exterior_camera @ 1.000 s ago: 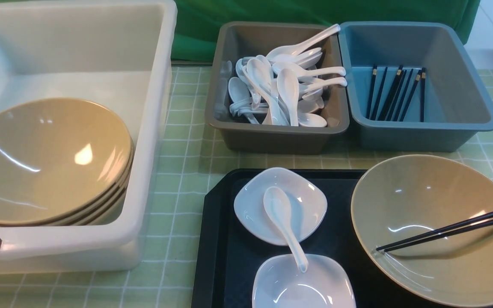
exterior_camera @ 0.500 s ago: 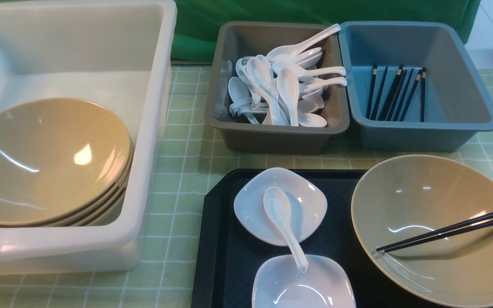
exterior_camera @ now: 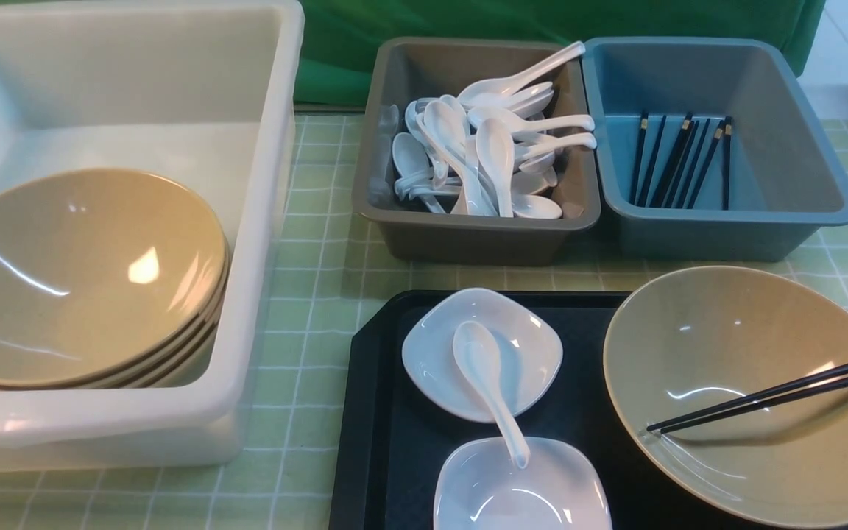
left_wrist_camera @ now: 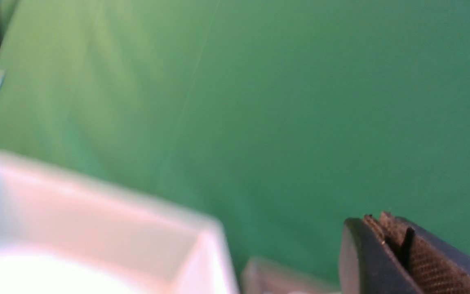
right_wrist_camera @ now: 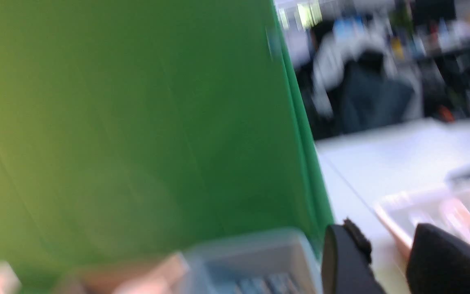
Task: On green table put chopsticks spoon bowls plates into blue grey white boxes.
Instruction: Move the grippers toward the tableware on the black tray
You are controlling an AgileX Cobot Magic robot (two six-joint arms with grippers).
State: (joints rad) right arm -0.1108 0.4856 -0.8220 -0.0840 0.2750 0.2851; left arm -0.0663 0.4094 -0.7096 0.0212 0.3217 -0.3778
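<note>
Nearest the robot, on the black tray (exterior_camera: 362, 442), a white dish (exterior_camera: 523, 489) is seen with the handle end of a spoon (exterior_camera: 477, 353) lying over its rim, while the scoop is rested in a second dish (exterior_camera: 424, 361) just beyond. If either dish were lifted first, the spoon could be tipped off, since both rims are bridged by it. To the right, two chopsticks (exterior_camera: 777, 397) are laid across a tan bowl (exterior_camera: 659, 324); they could be rolled or spilled if the bowl were raised before they were taken out. Being thin and glossy, they might also be missed or let slip by a shallow grip.

Farther off, across the worktop (exterior_camera: 306, 309), the grey-brown box (exterior_camera: 468, 243) is heaped with spoons, some handles reaching its rim, so another could be shed if dropped carelessly. More room is offered by the blue box (exterior_camera: 711, 235). At the left, stacked bowls are held by the white box (exterior_camera: 262, 184); a tilted one might be knocked against its wall.

The left pincer (left_wrist_camera: 394, 232) is closed on nothing and the right pincer (right_wrist_camera: 386, 249) is parted and unladen. Neither appears in the front view; the tray's pieces are touched by neither.
</note>
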